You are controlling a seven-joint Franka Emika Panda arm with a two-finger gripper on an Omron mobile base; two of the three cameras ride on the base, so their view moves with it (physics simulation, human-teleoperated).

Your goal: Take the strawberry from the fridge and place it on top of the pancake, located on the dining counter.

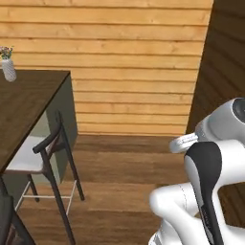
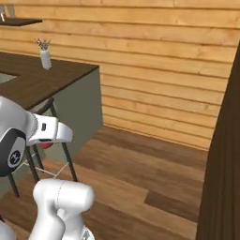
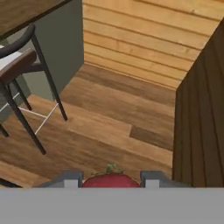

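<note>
The strawberry, red with a small green top, sits between the two dark fingertips of my gripper, which is shut on it. From the right base view a bit of the red strawberry peeks out under the white hand, where the gripper hangs above the floor beside the stool. The dining counter, dark brown wood on a grey-green base, lies to the left. The pancake and the fridge are out of view.
A dark-framed stool with a white cushion stands against the counter. A small white vase stands on the countertop. A dark wooden panel rises on the right, with open plank floor between.
</note>
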